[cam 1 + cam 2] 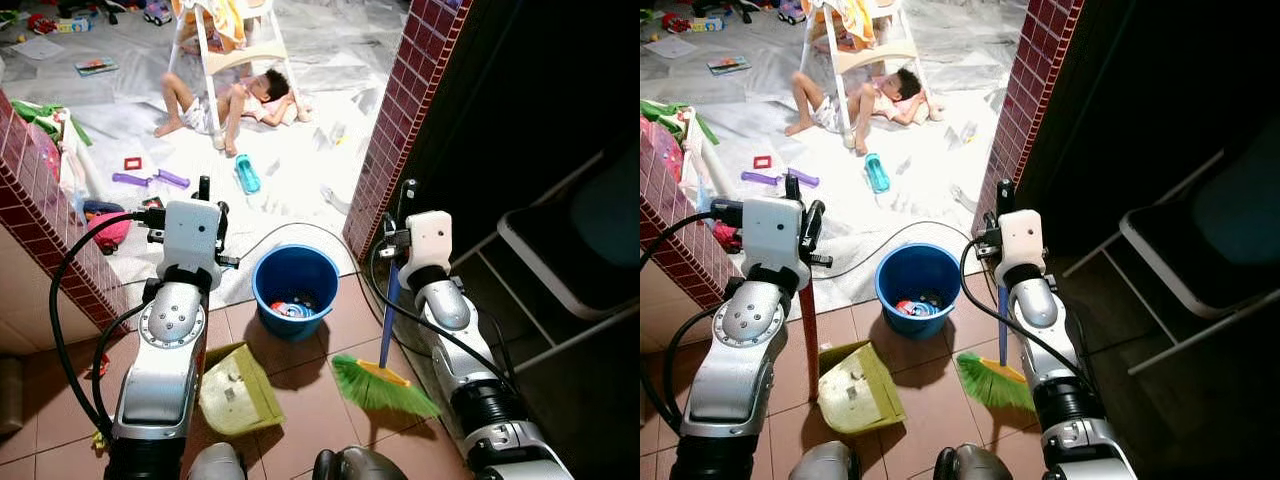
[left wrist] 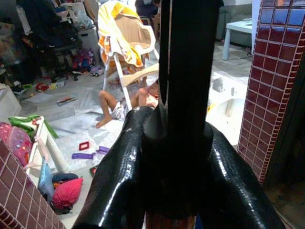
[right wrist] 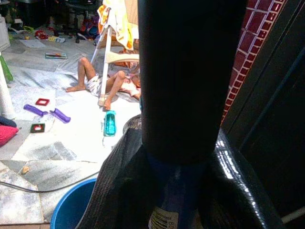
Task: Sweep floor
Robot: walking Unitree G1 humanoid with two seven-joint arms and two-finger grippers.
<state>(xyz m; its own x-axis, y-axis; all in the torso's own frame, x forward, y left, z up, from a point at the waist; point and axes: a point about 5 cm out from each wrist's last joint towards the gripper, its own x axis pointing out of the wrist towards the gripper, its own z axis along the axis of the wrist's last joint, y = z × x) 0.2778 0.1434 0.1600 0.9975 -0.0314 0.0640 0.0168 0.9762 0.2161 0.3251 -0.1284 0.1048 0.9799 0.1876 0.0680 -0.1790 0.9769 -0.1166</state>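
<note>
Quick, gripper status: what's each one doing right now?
Left gripper: closed on the dustpan handle, dustpan resting on the floor.
Right gripper: closed on the broom handle, green bristles down on the tiles.

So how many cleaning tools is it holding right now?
2: the left gripper holds the yellow-green dustpan by its handle, the right gripper the green broom. Both stand near the blue bucket.

The chair [image 1: 560, 250] is cut by the right edge, its seat lost in shadow. The bucket's [image 1: 295, 280] contents are too small to identify. The broom [image 1: 385, 385] handle's top disappears behind the right arm. Toys [image 1: 150, 180] on the far floor are too small to name.
</note>
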